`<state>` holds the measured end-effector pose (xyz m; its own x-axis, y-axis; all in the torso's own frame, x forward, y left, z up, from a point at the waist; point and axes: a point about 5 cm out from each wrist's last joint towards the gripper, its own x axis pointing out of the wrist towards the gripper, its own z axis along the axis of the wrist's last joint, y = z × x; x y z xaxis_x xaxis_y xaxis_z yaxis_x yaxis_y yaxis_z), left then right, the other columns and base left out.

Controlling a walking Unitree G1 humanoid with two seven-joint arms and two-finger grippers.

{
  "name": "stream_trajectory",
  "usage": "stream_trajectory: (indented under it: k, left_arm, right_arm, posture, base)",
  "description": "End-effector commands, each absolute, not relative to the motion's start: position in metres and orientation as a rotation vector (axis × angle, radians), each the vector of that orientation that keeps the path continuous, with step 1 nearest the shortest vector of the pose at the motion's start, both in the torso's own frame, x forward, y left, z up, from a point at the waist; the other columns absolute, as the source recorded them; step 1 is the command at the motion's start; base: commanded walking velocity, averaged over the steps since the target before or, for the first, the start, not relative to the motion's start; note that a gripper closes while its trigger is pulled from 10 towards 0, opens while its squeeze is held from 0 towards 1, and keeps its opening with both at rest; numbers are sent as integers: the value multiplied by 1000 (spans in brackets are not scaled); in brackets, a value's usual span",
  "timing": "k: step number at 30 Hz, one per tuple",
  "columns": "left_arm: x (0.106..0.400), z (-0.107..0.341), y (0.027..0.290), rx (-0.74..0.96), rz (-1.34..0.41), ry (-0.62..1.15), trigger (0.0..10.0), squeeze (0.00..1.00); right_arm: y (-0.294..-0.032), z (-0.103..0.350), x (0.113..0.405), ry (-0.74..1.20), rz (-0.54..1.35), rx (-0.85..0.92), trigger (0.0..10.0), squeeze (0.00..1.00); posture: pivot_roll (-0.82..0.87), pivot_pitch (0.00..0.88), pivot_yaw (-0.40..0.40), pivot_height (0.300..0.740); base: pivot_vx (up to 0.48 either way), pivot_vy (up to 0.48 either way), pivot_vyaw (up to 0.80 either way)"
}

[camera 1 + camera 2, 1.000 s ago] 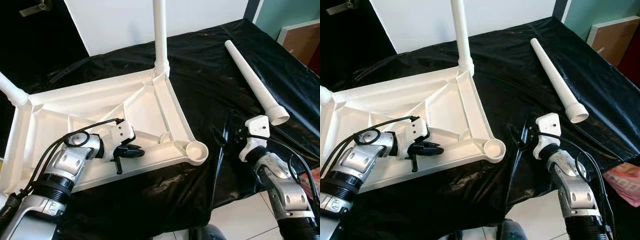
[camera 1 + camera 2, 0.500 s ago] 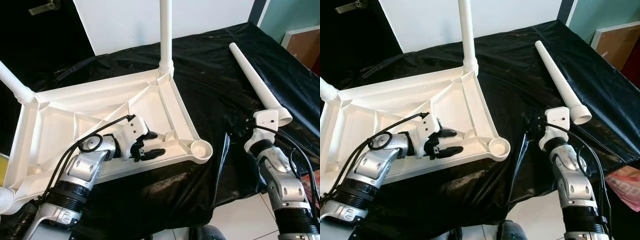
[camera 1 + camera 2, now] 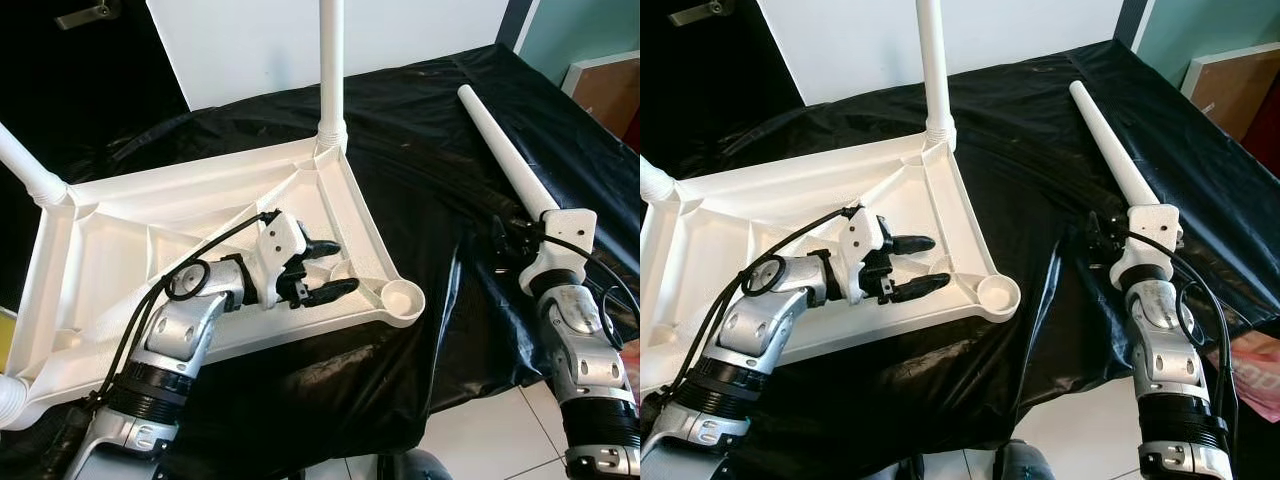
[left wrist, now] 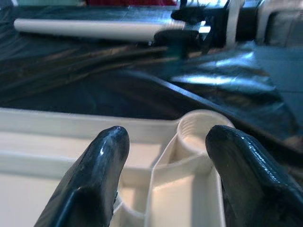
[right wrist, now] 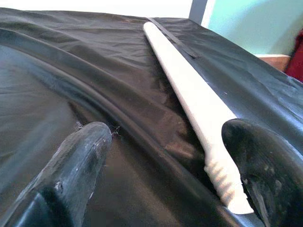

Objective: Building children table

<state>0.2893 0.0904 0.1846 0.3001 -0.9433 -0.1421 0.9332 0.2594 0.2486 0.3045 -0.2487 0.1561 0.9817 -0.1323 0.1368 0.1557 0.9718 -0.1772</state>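
**Children's table, upside down, one leg loose**

The children's table top (image 3: 200, 215) lies inverted on the black-covered surface (image 3: 420, 150). Three fitted legs are visible, all cut off by the frame; one loose leg (image 3: 500, 150) lies near the right edge. The left gripper (image 3: 325, 268) hovers open beside the empty corner socket (image 3: 402, 297). The right gripper (image 5: 175, 156), open, apparently straddles the loose leg's threaded end.

Left gripper (image 4: 163, 142) has its jaws spread wide over the white tabletop's (image 4: 57, 142) corner, round leg socket (image 4: 201, 130) between them. Loose white leg (image 4: 85, 29) lies on black sheet (image 4: 94, 80) beyond.
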Motion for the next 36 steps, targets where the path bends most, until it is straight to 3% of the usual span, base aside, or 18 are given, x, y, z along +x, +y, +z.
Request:
stream_trajectory:
  k: [1,19,36]
  left_arm:
    - [292,185,94,290,-1195,-40,10000,0]
    - [274,215,65,185,-1314,-162,10000,0]
    - [271,217,64,176,-1309,-148,10000,0]
  right_arm:
    - [-254,156,303,-126,-169,-191,10000,0]
    - [-299,153,308,-83,-483,-196,10000,0]
    - [-305,147,327,9,-319,-97,10000,0]
  posture:
    - [-49,143,37,740]
    - [-52,139,53,740]
    - [-44,148,55,740]
  base:
    - [0,0,0]
    - [0,0,0]
    - [0,0,0]
